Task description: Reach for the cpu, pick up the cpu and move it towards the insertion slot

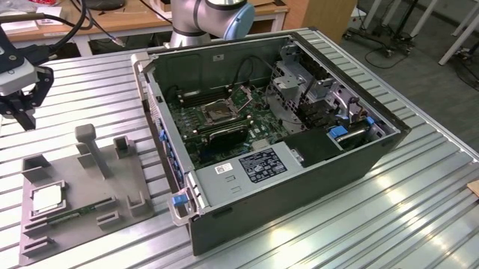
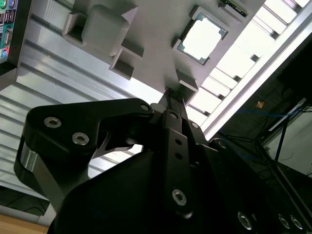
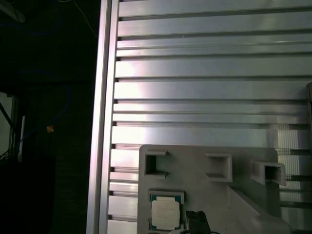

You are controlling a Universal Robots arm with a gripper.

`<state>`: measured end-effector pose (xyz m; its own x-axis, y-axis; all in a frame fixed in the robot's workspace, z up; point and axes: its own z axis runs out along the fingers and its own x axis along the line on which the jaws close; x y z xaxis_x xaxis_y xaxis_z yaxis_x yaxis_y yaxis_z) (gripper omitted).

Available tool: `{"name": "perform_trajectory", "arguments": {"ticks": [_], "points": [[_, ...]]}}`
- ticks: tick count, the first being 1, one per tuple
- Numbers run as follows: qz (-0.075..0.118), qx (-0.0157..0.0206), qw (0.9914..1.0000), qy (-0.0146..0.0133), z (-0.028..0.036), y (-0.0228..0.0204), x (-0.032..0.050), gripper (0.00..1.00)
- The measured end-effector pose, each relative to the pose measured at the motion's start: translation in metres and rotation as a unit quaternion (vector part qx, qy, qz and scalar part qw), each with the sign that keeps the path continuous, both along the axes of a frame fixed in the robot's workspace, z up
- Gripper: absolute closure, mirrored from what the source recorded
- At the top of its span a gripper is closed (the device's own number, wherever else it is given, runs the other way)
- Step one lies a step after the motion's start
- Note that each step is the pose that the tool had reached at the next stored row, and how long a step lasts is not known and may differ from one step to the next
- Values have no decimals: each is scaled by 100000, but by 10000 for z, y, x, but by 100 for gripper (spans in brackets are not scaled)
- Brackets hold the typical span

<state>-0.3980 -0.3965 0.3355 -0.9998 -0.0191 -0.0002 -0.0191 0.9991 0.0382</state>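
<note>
The gripper hangs at the exterior view's left, in the upper part of the frame. It is a black metal claw with bolted linkages, and its two slim fingers are pinched together to a point with nothing between them. In both wrist views the narrow dark tips sit side by side with only a hairline seam between them, poised above the tray and clear of it.

The cpu lies flat in a square recess of the grey tray at the exterior view's lower left. It is a thin square chip with a pale, matte silvery lid and a dark rim. In the second wrist view its face glares almost white. In the first wrist view the chip sits just beside the fingertips.

The tray is dull grey plastic, moulded with blocky brackets, open pockets and one tall post. A narrow green memory stick lies in a slot near the chip.

The insertion slot, a square socket with a shiny metal frame and a dark centre, is set into the green motherboard inside the open black computer case. It lies well apart from the tray, toward the frame's middle.

Everything rests on a ribbed aluminium table with long parallel grooves and a bright sheen.
</note>
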Motion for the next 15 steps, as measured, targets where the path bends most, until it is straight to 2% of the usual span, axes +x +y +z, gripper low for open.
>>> {"name": "perform_trajectory", "arguments": {"ticks": [15], "points": [[-1, 0, 100000, 4, -4, -22, -13, 89]]}}
